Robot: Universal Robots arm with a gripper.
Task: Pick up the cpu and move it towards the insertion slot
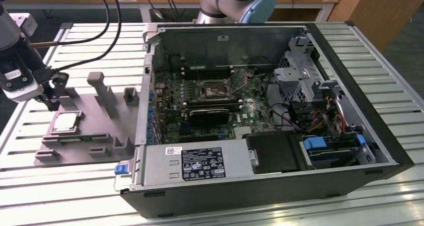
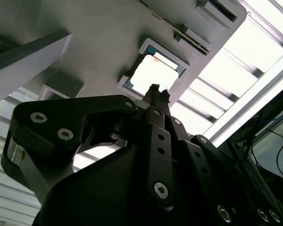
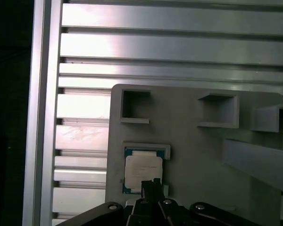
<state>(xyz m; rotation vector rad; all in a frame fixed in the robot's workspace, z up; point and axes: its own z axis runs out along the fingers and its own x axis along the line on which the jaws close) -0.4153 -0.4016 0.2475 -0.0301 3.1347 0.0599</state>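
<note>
Twice spotted the cpu point(image 3: 142, 169) up close, in both wrist views, silvery on top with a blue-green rim. Found it lying flat in a square pocket of the big grey fixture plate point(image 3: 193, 155), snug against a raised corner. Saw the dark hand point(image 3: 151, 186) right over one edge of it, with thin fingertips pressed close together and pinching nothing. Saw that the tips did not touch the top of the cpu but only hung above it.

Found the same hand point(image 1: 53, 104) in the exterior view, far over on the exterior view's left, low above the plate and just beside the cpu point(image 1: 67, 121). Saw one tall upright post point(image 1: 98, 89) sticking up from the plate near it. Noticed black cables point(image 1: 106, 22) looping away above the hand.

Found the insertion slot point(image 1: 213, 91) well apart from the cpu, inside an open computer case point(image 1: 371, 151) toward the exterior view's right. Saw it as a black square with a thin silver frame, set on a green circuit board point(image 1: 258, 114). Noticed a black heatsink block point(image 1: 210, 117) near the slot, on the side toward the camera, and a silver power box point(image 1: 192, 164) along the case's near edge. Saw plate and case both resting on a slatted metal surface point(image 1: 66, 176).
</note>
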